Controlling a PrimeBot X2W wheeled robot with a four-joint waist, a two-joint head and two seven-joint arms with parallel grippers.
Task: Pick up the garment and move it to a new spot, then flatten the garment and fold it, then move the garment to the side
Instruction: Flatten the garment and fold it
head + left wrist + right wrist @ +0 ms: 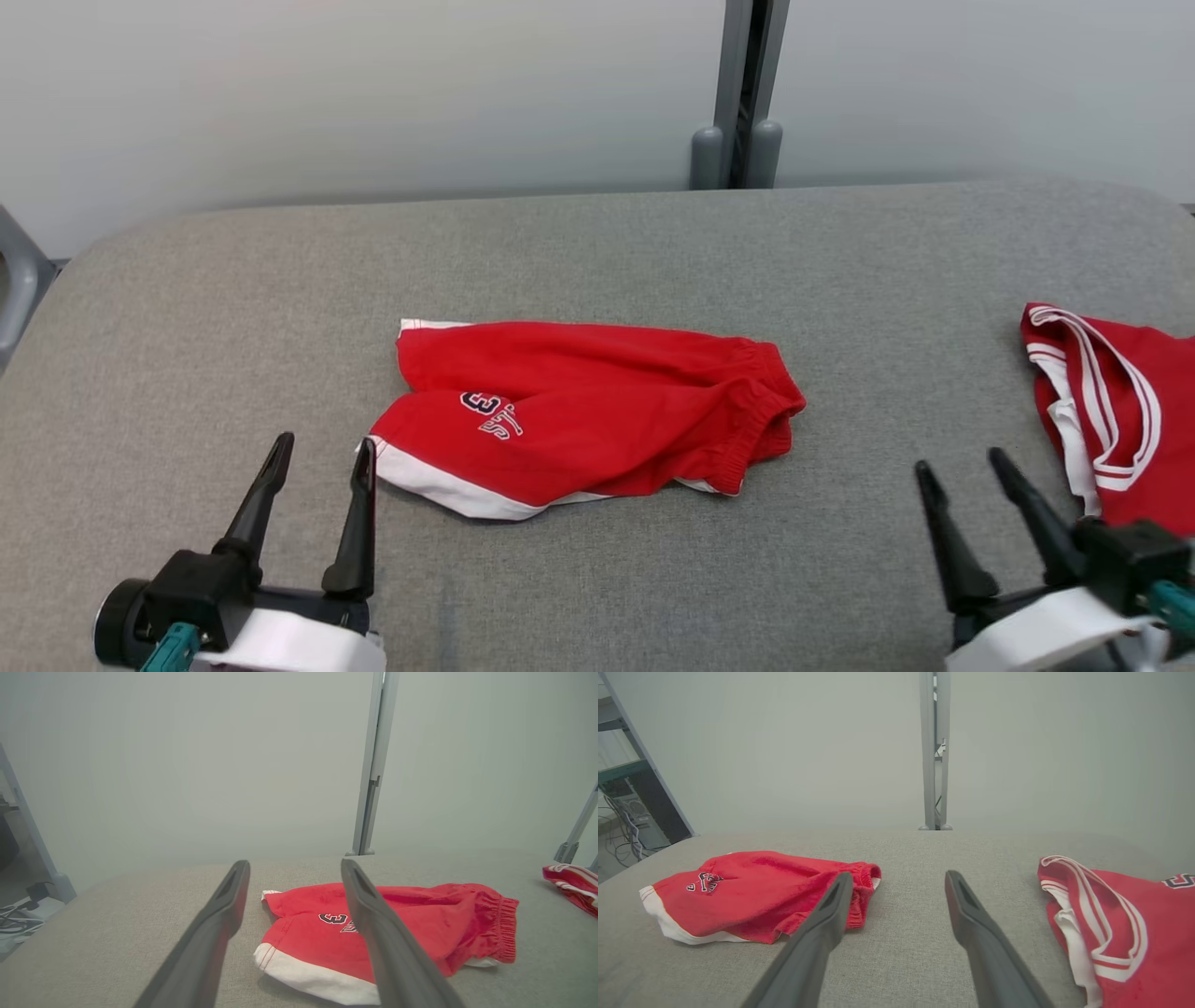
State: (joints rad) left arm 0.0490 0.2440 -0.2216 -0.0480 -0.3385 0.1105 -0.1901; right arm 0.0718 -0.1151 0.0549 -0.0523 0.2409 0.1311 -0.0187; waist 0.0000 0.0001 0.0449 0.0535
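My left end effector (pixel 324 443) has its two dark fingers spread wide, with nothing between them. In the head view its inner fingertip lines up with the near left corner of the red shorts (pixel 579 411). It doesn't touch the cloth. My left wrist view suggests the fingers hang well above and short of it, with the shorts ahead and slightly to their right.

My right end effector (pixel 960 461) is equally wide and empty. It points up the surface (pixel 607 252) into the bare stretch between the shorts and a second red garment (pixel 1120 411), a white-trimmed piece rumpled at the right edge. It is closer to that piece than to the shorts.

I take the shorts to be the garment I'm working. They lie mid-surface with their long axis running left to right across my view. The white hem (pixel 439 490) is at my left and the gathered waistband (pixel 761 415) at my right.

So my left arm is clearly the nearer one, and the hem end is what it faces. A reach down, forward and inward should put the hem corner between its fingers. My right arm would have to travel well to the left to reach the waistband.
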